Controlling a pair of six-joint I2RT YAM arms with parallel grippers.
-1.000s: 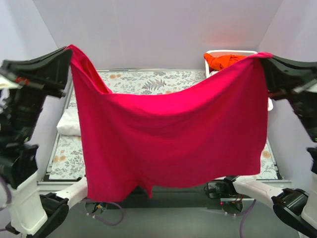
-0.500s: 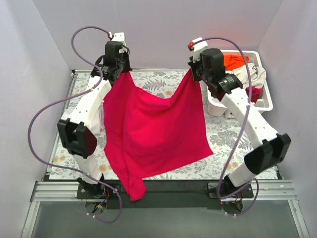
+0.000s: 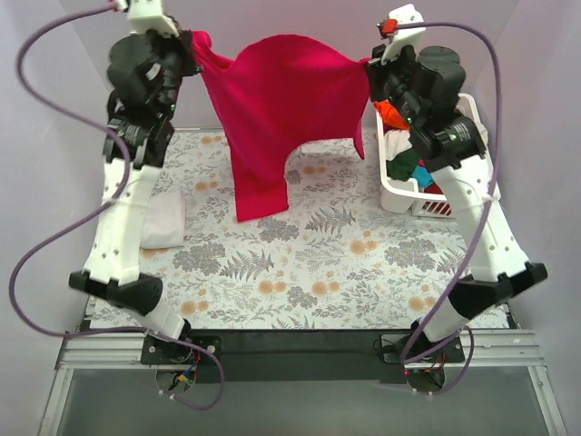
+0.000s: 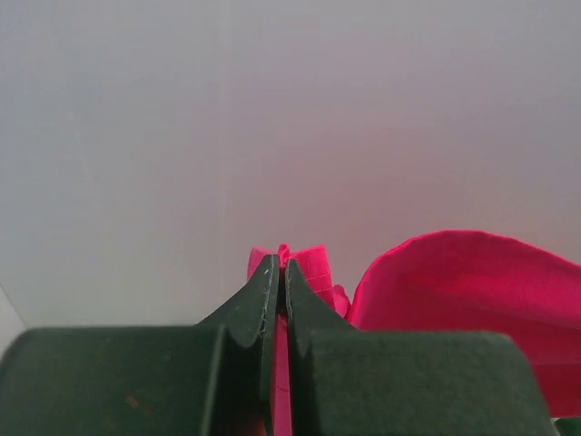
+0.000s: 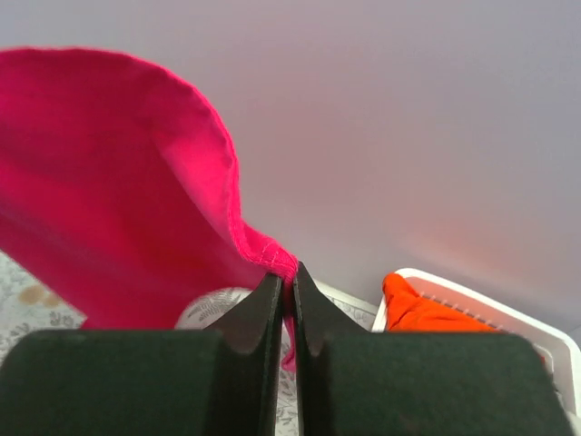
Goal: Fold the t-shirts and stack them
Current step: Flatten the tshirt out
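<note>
A large crimson-pink t-shirt (image 3: 272,100) hangs high over the far half of the table, stretched between both grippers. My left gripper (image 3: 193,50) is shut on its left top corner, and the pinched hem (image 4: 304,265) shows past the shut jaws (image 4: 282,265). At the other top corner my right gripper (image 3: 368,71) is also shut on the hem (image 5: 263,250), its jaws (image 5: 291,277) closed tight. The shirt's lower edge dangles just above the table. A folded white t-shirt (image 3: 163,221) lies at the table's left edge.
A white slotted basket (image 3: 427,204) stands at the right, partly behind the right arm, holding orange (image 5: 427,311) and green (image 3: 404,163) clothes. The table (image 3: 318,263) wears a flowered cover. Grey walls close in on the back and both sides.
Both arms have risen and swung toward the back wall. The crimson shirt, draped down over the table half a second ago, now hangs lifted at the back.
</note>
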